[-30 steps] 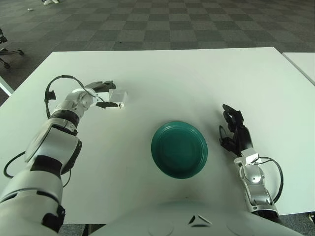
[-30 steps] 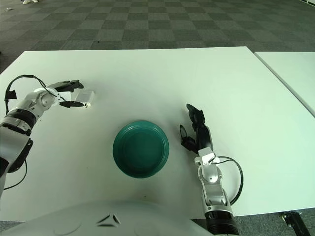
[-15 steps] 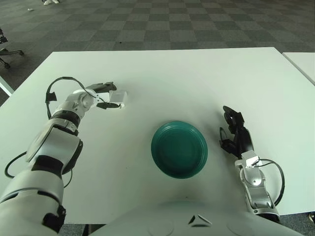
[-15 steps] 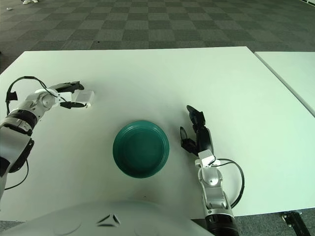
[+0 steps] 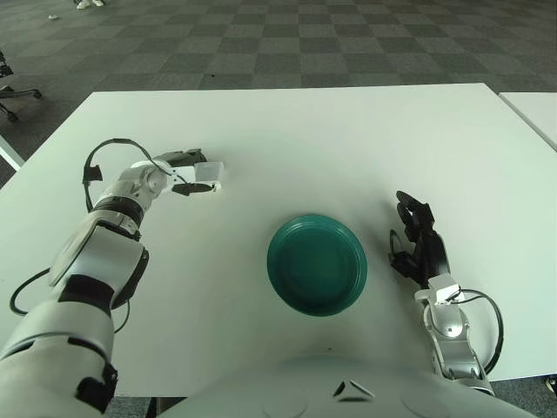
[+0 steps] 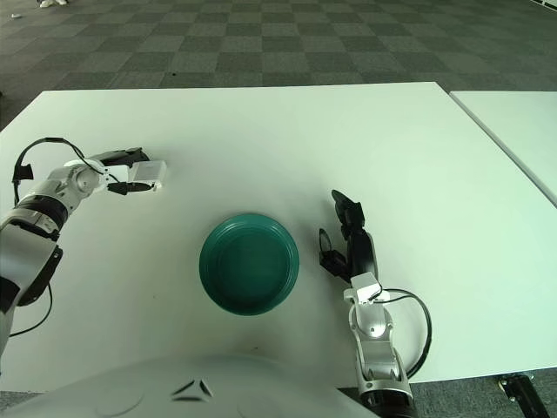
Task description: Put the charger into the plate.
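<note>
Charger [image 5: 209, 173]: small white block at the far left of the counter [image 5: 348, 139], well apart from the plate; whether it sits on the surface or is just lifted cannot be told.
Left hand [image 5: 184, 171]: fingers [image 5: 191, 157] open around the charger, one above and one below.
Change over the last second: the left hand has dipped slightly, the finger spread unchanged.
Plate [image 5: 317, 264]: green, bare inside, near the front middle.
Right hand [image 5: 416, 244]: idle, right of the plate, fingers loosely curled on nothing; slid a touch toward the robot.
Reading: grasp not yet made; carry to the plate not yet begun.
</note>
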